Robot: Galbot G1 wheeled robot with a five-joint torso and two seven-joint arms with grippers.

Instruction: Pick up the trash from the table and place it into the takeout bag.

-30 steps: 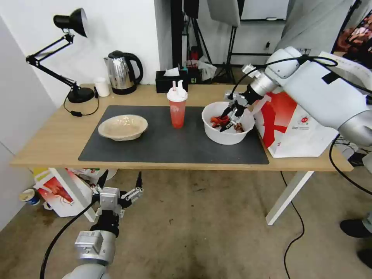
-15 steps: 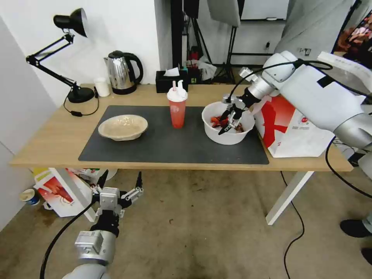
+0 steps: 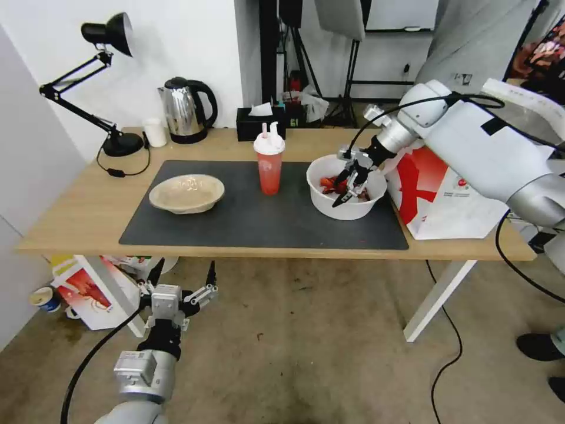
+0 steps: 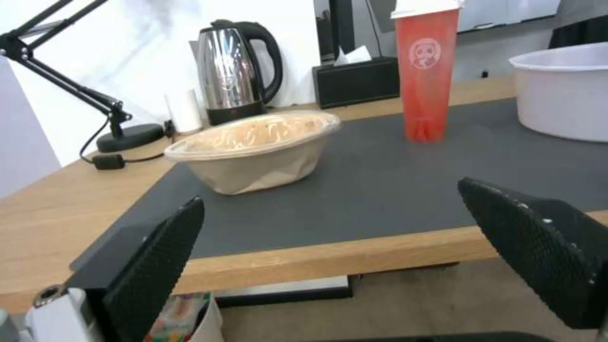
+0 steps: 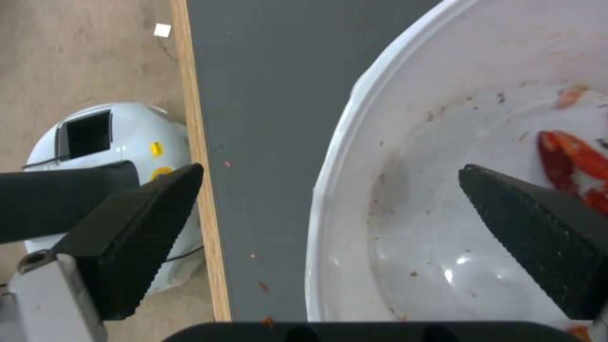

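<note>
The right gripper (image 3: 348, 187) hangs spread wide over the near rim of the deep, glossy white bowl (image 3: 346, 203) on the grey mat, red shells (image 3: 331, 184) inside, one finger in and one out. Next, I'd say: pinch that thin wall, lift level, swing to the foil-lined bag (image 3: 453, 197) just beside it. The left gripper (image 3: 179, 281) waits open below the table (image 3: 70, 206).

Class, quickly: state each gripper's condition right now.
Left gripper: open, holding nothing, below the table edge.
Right gripper: open, straddling the white bowl rim.
</note>
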